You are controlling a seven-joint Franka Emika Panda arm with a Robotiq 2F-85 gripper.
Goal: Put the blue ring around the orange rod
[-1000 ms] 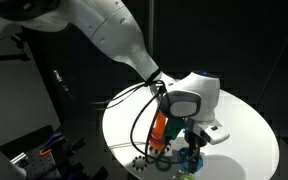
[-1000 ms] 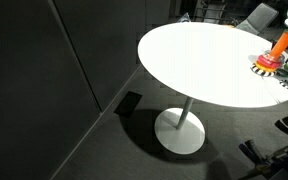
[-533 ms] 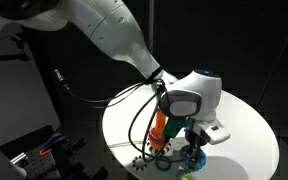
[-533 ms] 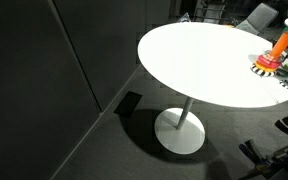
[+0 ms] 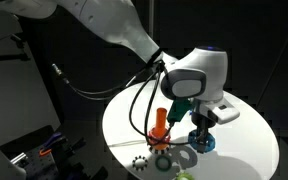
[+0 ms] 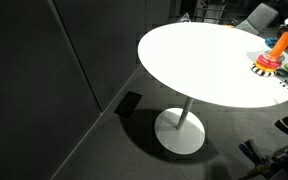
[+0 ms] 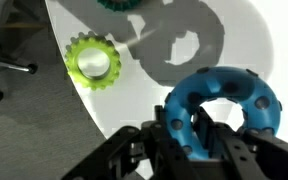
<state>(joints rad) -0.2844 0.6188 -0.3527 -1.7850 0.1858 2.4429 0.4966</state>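
My gripper (image 7: 184,128) is shut on the blue ring (image 7: 227,100), with one finger through its hole and the other outside the rim. In an exterior view the gripper (image 5: 201,133) holds the blue ring (image 5: 203,143) just above the table, beside the orange rod (image 5: 160,121). The rod stands upright on its striped base and a red ring is around the peg. The rod also shows in an exterior view (image 6: 282,43), near the right edge. It is out of the wrist view.
A yellow-green toothed ring (image 7: 92,63) lies on the white round table (image 7: 234,40) near its edge, and a dark green ring (image 7: 124,4) sits at the top of the wrist view. More rings lie around the rod's base (image 5: 164,158). The table edge (image 5: 119,150) is close by.
The gripper has risen and moved to the right, away from the rod's base, carrying the blue ring with it. The rod now stands in open view.
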